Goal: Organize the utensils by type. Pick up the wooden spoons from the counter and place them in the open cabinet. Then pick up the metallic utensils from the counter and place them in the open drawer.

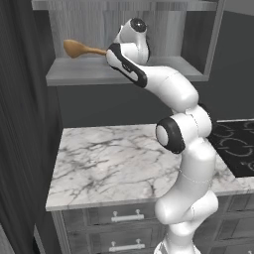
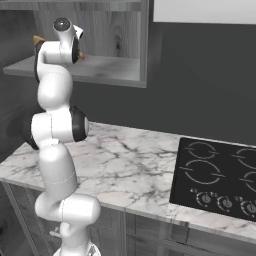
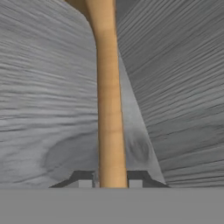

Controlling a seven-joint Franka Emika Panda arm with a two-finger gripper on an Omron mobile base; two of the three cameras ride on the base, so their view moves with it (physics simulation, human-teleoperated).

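My gripper [image 3: 112, 180] is shut on the handle of an orange-tan wooden spoon [image 3: 107, 100], which runs straight ahead between the two dark fingertips [image 3: 85, 178]. The arm reaches up into the open cabinet [image 1: 74, 74], a grey wood-grain wall unit. The spoon's round bowl [image 1: 74, 48] sticks out in front of the hand, just above the flat inner shelf [image 2: 110, 67]. Whether the spoon touches the shelf I cannot tell. The white marble counter [image 1: 109, 158] lies bare below. The other spoon, the metallic pieces and the open drawer are out of view.
A black cooktop [image 2: 220, 175] sits in the counter to the right. Shut drawer fronts with silver bar handles [image 1: 126, 217] run under the counter's front edge. A dark wall panel [image 1: 20, 124] stands at the far left, close to the cabinet's side.
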